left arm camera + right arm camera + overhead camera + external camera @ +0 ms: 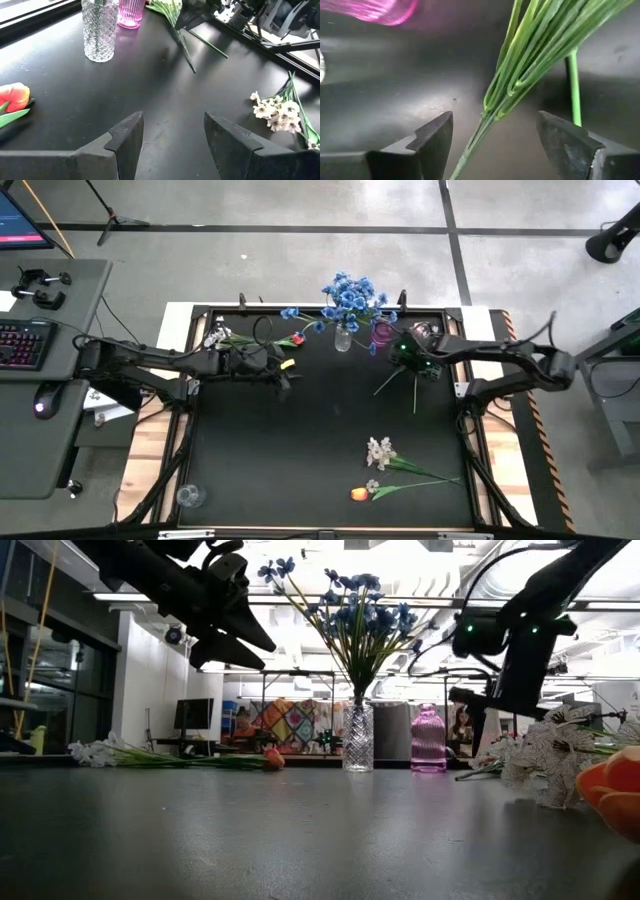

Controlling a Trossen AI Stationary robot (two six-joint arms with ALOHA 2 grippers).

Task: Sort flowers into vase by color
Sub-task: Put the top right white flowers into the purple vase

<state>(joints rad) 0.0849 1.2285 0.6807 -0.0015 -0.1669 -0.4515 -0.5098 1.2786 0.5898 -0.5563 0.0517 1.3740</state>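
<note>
A clear cut-glass vase (343,338) (358,737) holding blue sprays (350,295) stands at the table's far edge, with a pink vase (382,333) (428,740) right of it. My right gripper (405,360) (495,135) is open just in front of the pink vase. A bundle of thin green stems (530,60) (392,380) runs between its fingers without touching them; the blossoms are hidden. The stems' ends lie on the table (192,67). My left gripper (285,380) (172,135) is open above the mat, left of the clear vase, holding nothing.
A white spray (215,337) and an orange tulip (297,338) (14,95) lie by the far left edge. Another white spray (380,450) (275,107) and an orange tulip (360,493) lie toward the near edge. A small clear glass (190,496) sits on the mat's near left corner.
</note>
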